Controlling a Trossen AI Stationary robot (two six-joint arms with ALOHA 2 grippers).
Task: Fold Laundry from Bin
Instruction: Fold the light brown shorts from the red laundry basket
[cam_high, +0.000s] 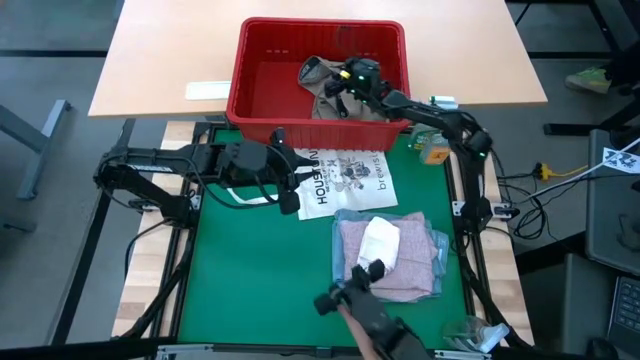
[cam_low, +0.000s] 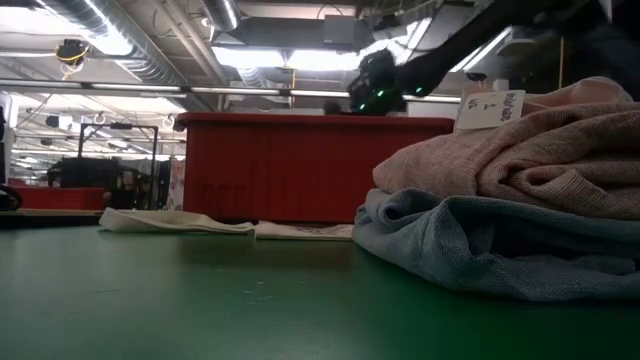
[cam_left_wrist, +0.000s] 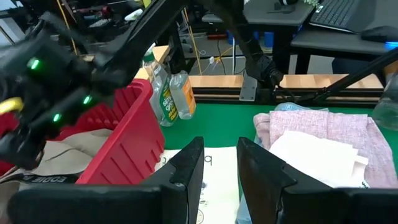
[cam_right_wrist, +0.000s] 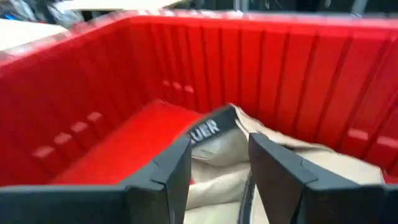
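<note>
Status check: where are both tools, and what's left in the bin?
Right tool open, inside the bin over the khaki garment. Left tool open, waiting above the tote bag. Folded stack clear.

A lab or industrial workshop: exposed ceiling ducts (cam_low: 130, 45) at upper left, strip lights (cam_low: 290, 58) at top centre, metal racks (cam_low: 130, 150) at far left.

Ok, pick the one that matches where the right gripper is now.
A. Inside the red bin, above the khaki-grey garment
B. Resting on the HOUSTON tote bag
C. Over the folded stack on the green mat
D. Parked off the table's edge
A. In the high view the right gripper reaches into the bin, and its wrist view shows open fingers over the khaki-grey garment.
</note>
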